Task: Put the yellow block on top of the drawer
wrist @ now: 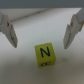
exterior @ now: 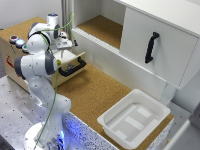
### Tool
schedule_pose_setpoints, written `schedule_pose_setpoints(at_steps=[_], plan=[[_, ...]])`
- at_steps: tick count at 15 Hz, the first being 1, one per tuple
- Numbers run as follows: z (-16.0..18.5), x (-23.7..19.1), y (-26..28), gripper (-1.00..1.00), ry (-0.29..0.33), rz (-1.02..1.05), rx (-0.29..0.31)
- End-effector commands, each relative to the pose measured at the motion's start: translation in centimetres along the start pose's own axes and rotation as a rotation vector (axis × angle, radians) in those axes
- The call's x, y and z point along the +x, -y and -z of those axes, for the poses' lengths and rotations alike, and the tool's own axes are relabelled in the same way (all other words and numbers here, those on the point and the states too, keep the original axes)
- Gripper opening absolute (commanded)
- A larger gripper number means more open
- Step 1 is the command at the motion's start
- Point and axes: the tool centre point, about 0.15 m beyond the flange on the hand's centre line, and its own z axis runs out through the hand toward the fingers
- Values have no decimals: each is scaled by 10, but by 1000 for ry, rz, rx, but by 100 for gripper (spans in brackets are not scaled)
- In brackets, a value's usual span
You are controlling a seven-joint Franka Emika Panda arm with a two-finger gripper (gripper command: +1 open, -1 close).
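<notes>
Probably a robotics lab: arm (exterior: 37, 65) bolted to perforated metal bench (exterior: 12, 107).

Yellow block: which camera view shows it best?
The wrist view: the yellow block sits centred between the open jaws, its black N legible. In the exterior view the arm hides it, so it cannot be made out.

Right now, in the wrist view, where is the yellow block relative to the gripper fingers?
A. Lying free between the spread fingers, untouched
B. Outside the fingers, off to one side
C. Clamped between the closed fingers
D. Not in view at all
A. The yellow block, marked N, lies on the pale surface with clear gaps to both fingers of the open gripper.
</notes>
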Motion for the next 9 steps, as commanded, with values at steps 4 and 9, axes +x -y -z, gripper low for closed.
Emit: schedule_pose_setpoints(at_steps=[4, 9], plan=[[-26, -15, -2, 100, -132, 189, -81], [-43, 0, 5, 100, -142, 209, -81]])
